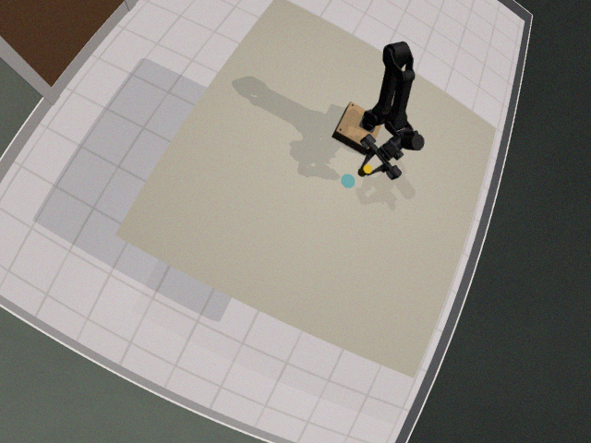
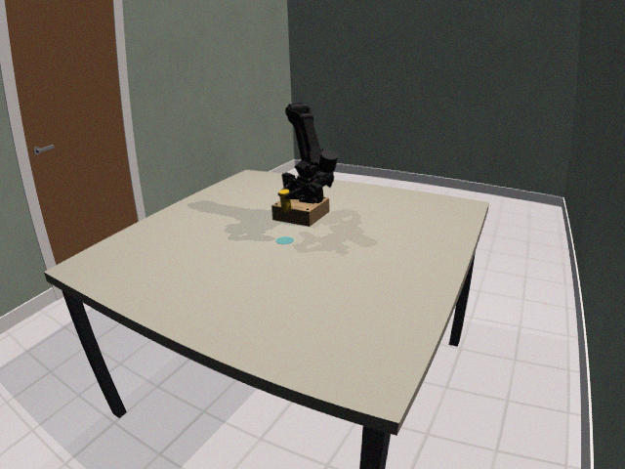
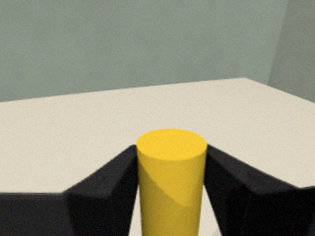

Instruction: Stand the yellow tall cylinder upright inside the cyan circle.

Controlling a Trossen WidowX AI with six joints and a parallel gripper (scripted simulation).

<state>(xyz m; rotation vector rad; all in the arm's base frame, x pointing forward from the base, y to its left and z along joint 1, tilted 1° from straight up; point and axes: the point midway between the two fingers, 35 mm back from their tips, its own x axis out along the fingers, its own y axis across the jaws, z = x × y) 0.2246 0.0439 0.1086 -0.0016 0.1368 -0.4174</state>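
My gripper [image 1: 368, 169] is shut on the yellow tall cylinder [image 1: 367, 168]. The cylinder stands upright between the black fingers, held above the table; it also shows in the exterior view [image 2: 284, 198] and fills the middle of the wrist view [image 3: 170, 182], with a finger on each side. The cyan circle [image 1: 347, 180] lies flat on the beige table, a short way to the left of and in front of the cylinder; it also shows in the exterior view [image 2: 284, 240]. The circle is not in the wrist view.
The arm's wooden base block [image 1: 355, 126] stands just behind the gripper, also seen in the exterior view [image 2: 301, 210]. The black arm [image 1: 396, 95] rises over it. The table stands on black legs over a tiled floor.
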